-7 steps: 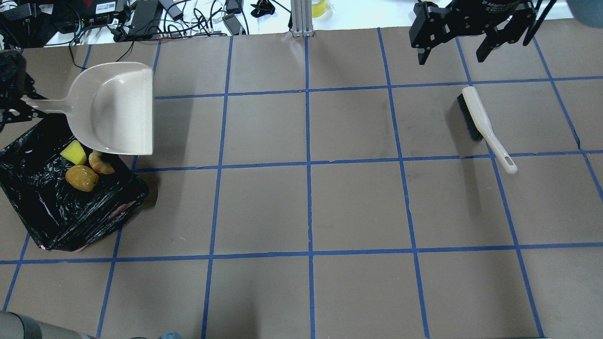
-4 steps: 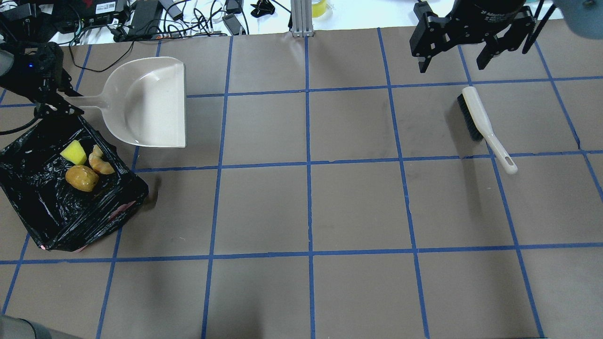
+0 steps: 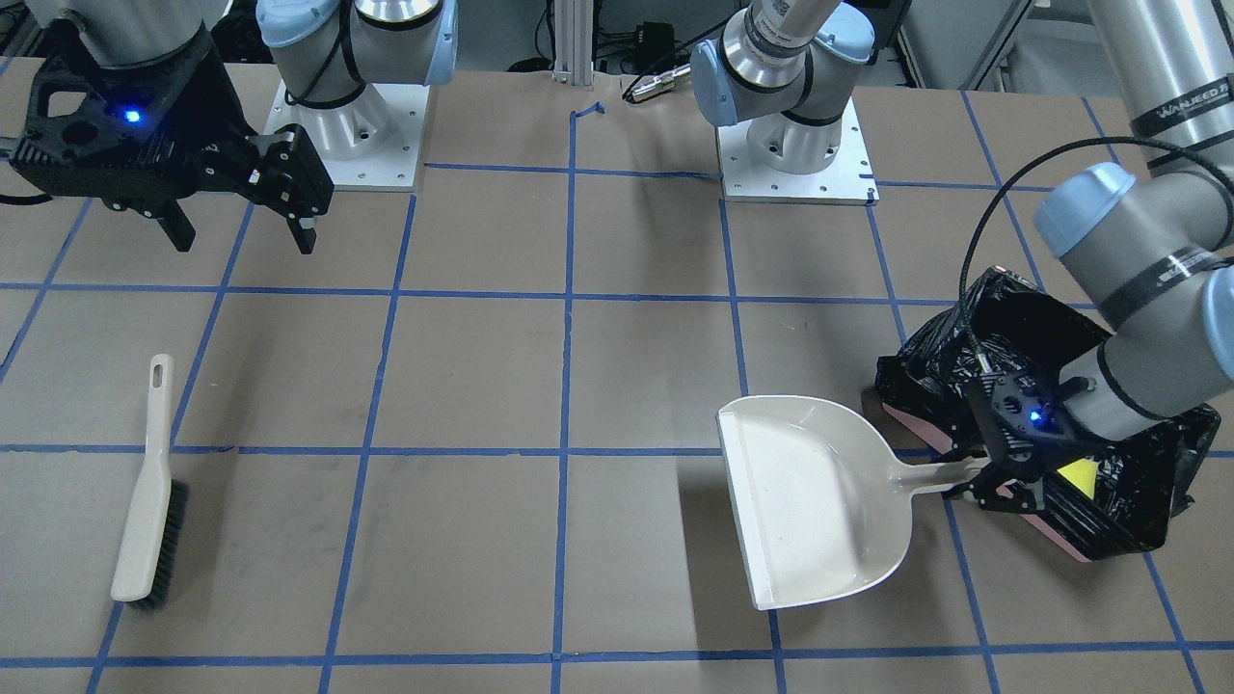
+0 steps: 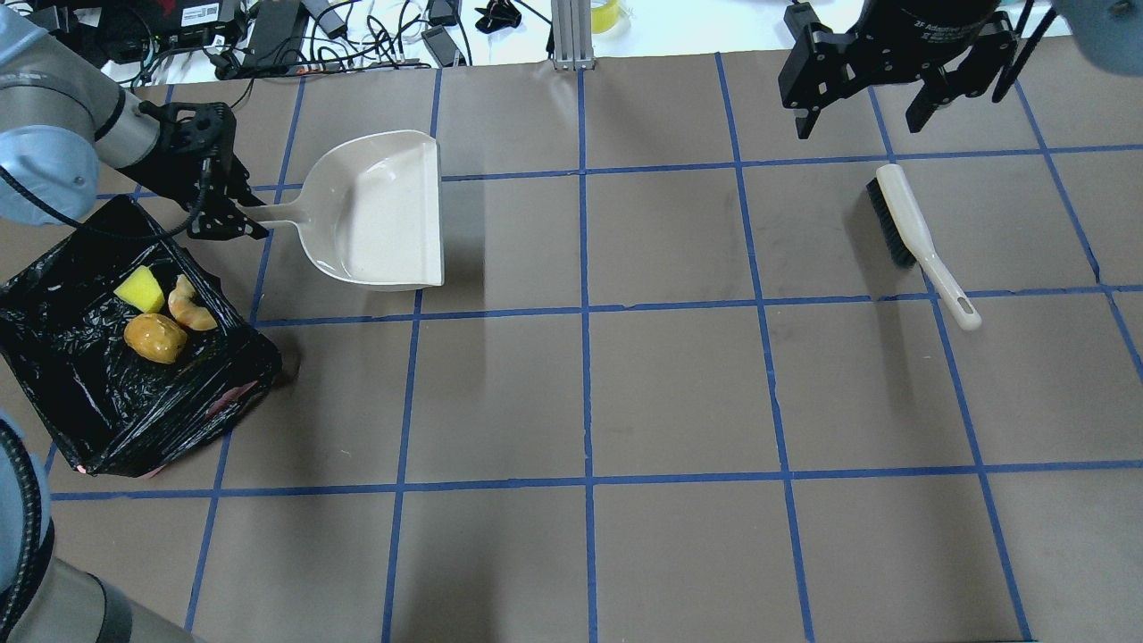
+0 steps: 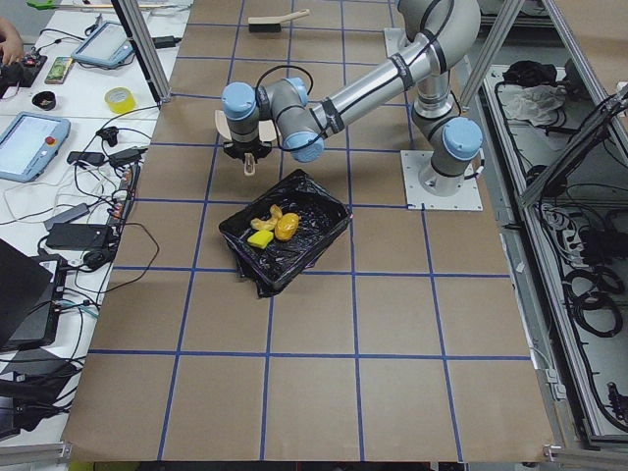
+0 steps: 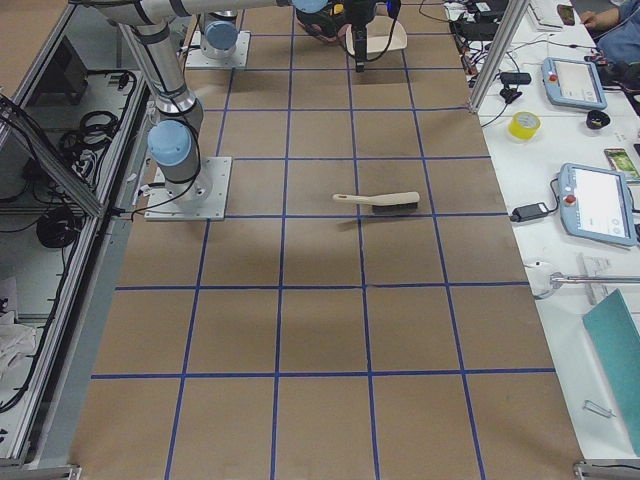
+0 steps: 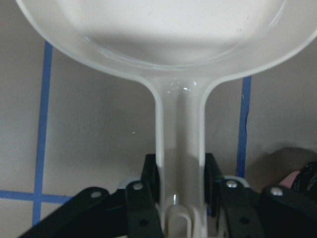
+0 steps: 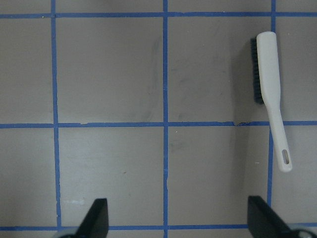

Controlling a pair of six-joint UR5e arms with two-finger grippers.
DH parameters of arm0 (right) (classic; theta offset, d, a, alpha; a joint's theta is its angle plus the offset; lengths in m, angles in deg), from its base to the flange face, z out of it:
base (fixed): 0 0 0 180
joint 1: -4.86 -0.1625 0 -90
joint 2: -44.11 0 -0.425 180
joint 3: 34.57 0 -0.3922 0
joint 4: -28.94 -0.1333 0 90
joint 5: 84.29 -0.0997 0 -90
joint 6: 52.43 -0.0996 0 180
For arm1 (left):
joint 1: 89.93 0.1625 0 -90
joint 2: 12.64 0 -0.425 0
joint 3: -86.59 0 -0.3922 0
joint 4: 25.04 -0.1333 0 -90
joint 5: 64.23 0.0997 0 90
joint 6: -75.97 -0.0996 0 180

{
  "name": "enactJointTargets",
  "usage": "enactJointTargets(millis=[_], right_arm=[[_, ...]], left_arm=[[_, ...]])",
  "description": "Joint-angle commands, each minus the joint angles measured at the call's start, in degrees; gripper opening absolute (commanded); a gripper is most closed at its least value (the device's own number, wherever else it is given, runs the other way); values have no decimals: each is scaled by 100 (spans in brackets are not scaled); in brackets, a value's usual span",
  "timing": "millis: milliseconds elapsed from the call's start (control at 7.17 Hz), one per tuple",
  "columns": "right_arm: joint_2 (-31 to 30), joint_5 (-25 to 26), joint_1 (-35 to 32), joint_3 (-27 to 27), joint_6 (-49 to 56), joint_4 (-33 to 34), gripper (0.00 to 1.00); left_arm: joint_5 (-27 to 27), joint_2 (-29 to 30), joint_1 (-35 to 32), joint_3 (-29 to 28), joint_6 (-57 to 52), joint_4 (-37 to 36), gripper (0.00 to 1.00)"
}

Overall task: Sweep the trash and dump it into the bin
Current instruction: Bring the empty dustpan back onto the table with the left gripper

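The bin is a pink tub lined with a black bag at the table's left; it also shows in the front view. In it lie the golden-brown lump, the yellow sponge wedge and the pale curved peel. My left gripper is shut on the handle of the beige dustpan, held empty and level beside the bin; the handle shows between the fingers in the left wrist view. My right gripper is open and empty, above the table behind the hand brush.
The brush lies bristle-side on the table at the right, seen in the front view and right wrist view. Cables and devices line the far edge. A metal post stands at the far middle.
My left gripper has carried the dustpan rightward, away from above the bin, and levelled it. The three items stay in the bin. The right gripper has barely moved.
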Motion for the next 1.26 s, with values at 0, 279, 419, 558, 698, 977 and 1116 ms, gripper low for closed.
enactJointTargets(millis=[0, 279, 419, 558, 698, 977, 1116], right_arm=[[5, 11, 0, 0, -1, -1, 100], [5, 3, 0, 0, -10, -10, 100], [5, -6, 0, 0, -10, -1, 100], [5, 3, 0, 0, -10, -1, 100], [5, -6, 0, -8, -10, -1, 100], [5, -6, 0, 0, -10, -1, 100], [5, -6, 0, 0, -10, -1, 100]], left_arm=[[135, 339, -117, 13, -27, -173, 0], [380, 480, -302, -22, 16, -384, 0], [399, 533, -320, -22, 43, -437, 0], [408, 560, -329, -22, 60, -446, 0], [400, 586, -329, -22, 78, -438, 66], [435, 534, -477, -31, 122, -429, 94], [504, 360, -652, -40, 409, -394, 99]])
